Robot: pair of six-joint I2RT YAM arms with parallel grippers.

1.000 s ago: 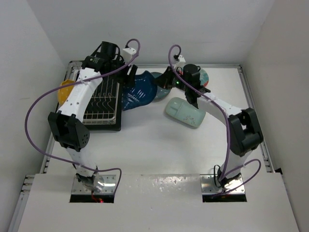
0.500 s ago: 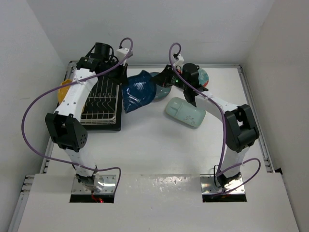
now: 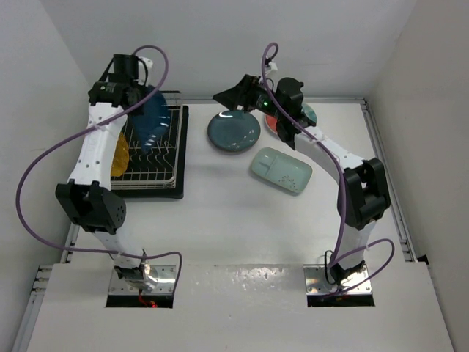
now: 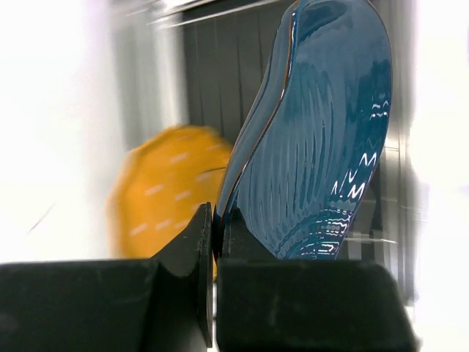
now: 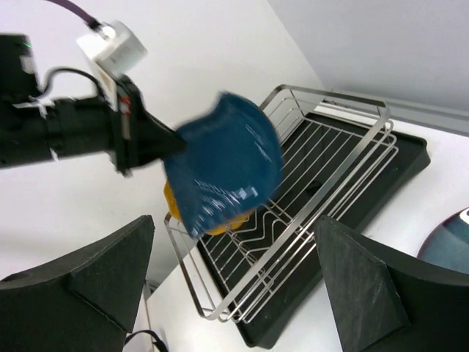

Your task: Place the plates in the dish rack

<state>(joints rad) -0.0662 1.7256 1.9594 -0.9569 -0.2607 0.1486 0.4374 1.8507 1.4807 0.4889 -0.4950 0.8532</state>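
Note:
My left gripper (image 4: 215, 242) is shut on the rim of the dark blue wavy-edged plate (image 4: 322, 132), which hangs on edge above the dish rack (image 3: 154, 158). From above, that blue plate (image 3: 150, 117) hangs under the left gripper (image 3: 134, 99). A yellow-orange plate (image 3: 121, 150) stands in the rack's left side. My right gripper (image 3: 229, 97) hovers open and holds nothing, behind the dark teal round plate (image 3: 233, 130). The pale green plate (image 3: 281, 170) lies flat to the right. The red-rimmed plate (image 3: 302, 117) is partly hidden by the right arm.
The rack sits on a black tray (image 3: 181, 147) at the back left, close to the left wall. The right wrist view looks across at the rack (image 5: 315, 213), the blue plate (image 5: 223, 161) and the left gripper (image 5: 146, 143). Walls close in at back and sides.
The left gripper closed on the blue plate and swung it left, from beside the rack to above it. The right gripper let go of it, opened and drew back.

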